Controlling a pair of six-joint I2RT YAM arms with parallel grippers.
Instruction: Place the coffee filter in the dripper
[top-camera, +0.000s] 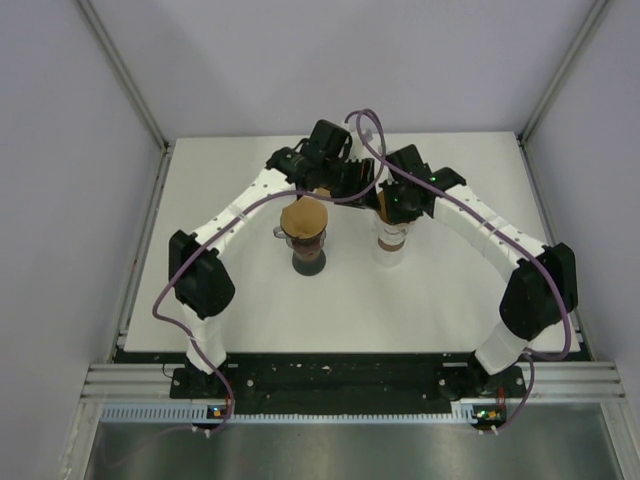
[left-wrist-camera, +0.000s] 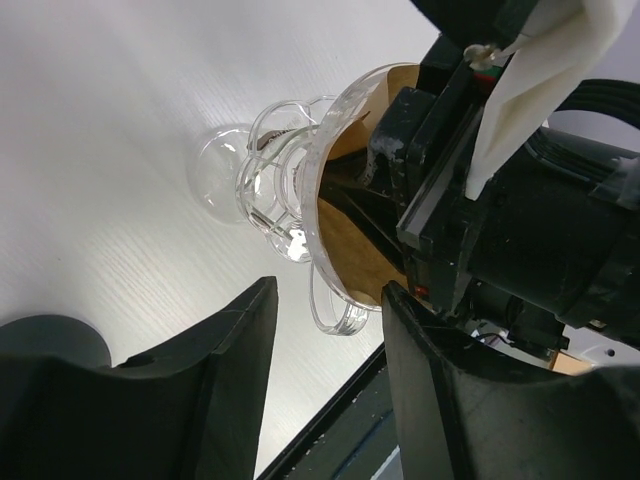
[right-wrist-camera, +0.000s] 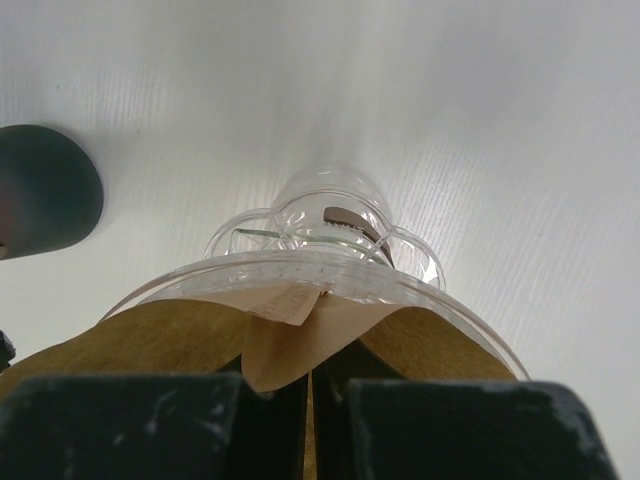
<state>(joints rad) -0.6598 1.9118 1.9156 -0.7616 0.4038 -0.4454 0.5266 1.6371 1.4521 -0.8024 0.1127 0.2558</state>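
Note:
A clear glass dripper (top-camera: 390, 245) stands upright on the white table, right of centre. It also shows in the left wrist view (left-wrist-camera: 280, 190) and the right wrist view (right-wrist-camera: 320, 215). My right gripper (top-camera: 392, 208) is directly above it. In the right wrist view the gripper (right-wrist-camera: 310, 385) is shut on a brown paper coffee filter (right-wrist-camera: 290, 335), and the filter sits inside the dripper's rim. The filter also shows in the left wrist view (left-wrist-camera: 350, 255). My left gripper (top-camera: 352, 185) is open and empty. It sits close beside the dripper, its fingers (left-wrist-camera: 225, 340) higher than the rim.
A second glass dripper with a brown filter in it sits on a dark stand (top-camera: 308, 260) just left of the dripper. The stand's base shows in the right wrist view (right-wrist-camera: 40, 185). The table's black edge strip (left-wrist-camera: 330, 430) runs along the front, by the arm bases. Grey walls enclose the table.

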